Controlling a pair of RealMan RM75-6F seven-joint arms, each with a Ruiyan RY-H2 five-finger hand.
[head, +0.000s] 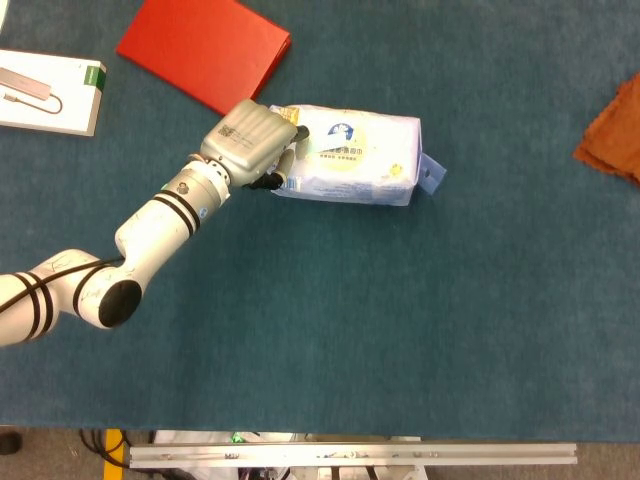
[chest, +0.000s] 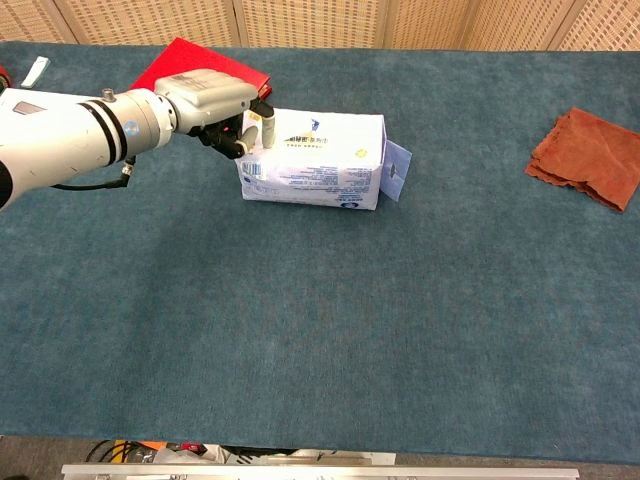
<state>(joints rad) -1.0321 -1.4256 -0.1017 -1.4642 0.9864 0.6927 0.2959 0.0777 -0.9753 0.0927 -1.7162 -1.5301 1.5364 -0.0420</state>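
A white and pale-blue tissue pack lies on the blue table cover; the chest view shows the pack with a small flap sticking out at its right end. My left hand is at the pack's left end, its fingers over the top. In the chest view the left hand reaches in from the left, one finger lying on the pack's top. My right hand shows in neither view.
A red book lies just behind the left hand, also seen in the chest view. A white box sits at the far left. An orange cloth lies crumpled at the right edge.
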